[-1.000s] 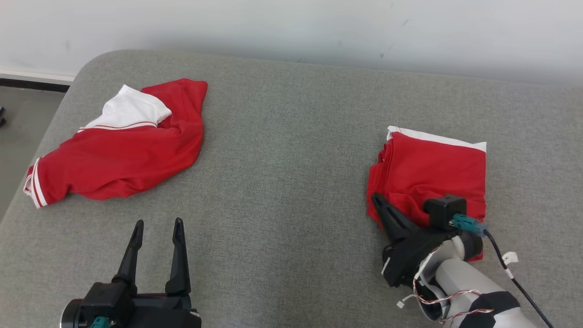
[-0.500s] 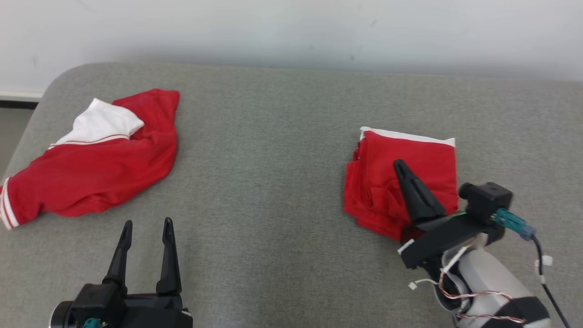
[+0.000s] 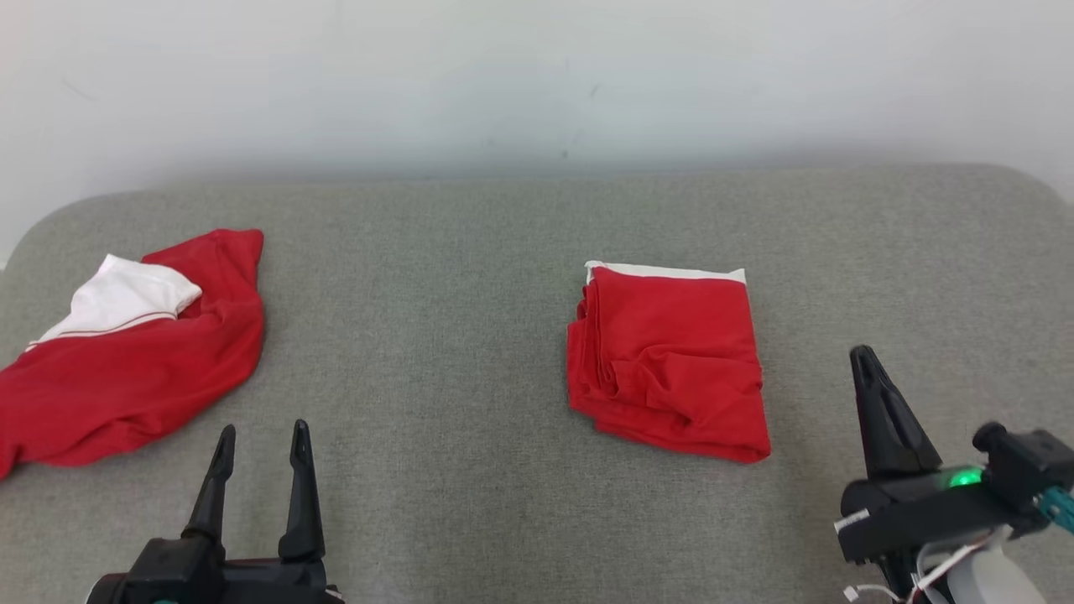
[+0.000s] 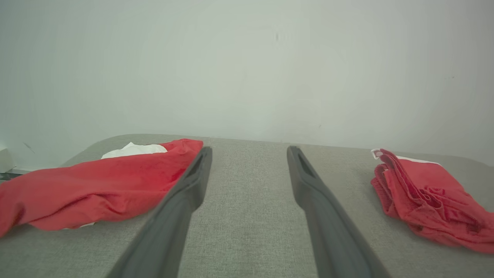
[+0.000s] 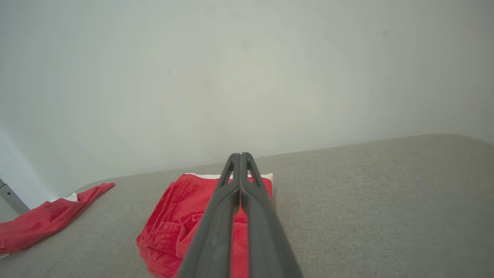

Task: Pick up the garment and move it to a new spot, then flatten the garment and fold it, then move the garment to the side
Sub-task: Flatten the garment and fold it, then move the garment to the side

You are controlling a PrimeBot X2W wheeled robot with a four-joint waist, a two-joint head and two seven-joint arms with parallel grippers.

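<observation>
A folded red garment (image 3: 667,361) with a white strip along its far edge lies flat on the grey cushion (image 3: 453,319), right of the middle; it also shows as a folded red garment (image 4: 428,200) (image 5: 170,224) in both wrist views. My right gripper (image 3: 860,354) (image 5: 240,155) is shut with nothing in it, standing to the right of the folded garment and clear of it. At the lower left my left gripper (image 3: 263,429) (image 4: 249,148) hangs open and empty over bare cushion.
A second red and white garment (image 3: 134,369) (image 4: 96,189) (image 5: 42,220) lies crumpled at the cushion's left end. A pale wall (image 3: 537,84) rises right behind the cushion. The cushion's rounded right corner (image 3: 1036,189) is in view.
My right gripper has drawn back off the folded garment, which stays on the cushion. The head camera has swung to the right, shifting the whole picture leftward. The left gripper stays open.
</observation>
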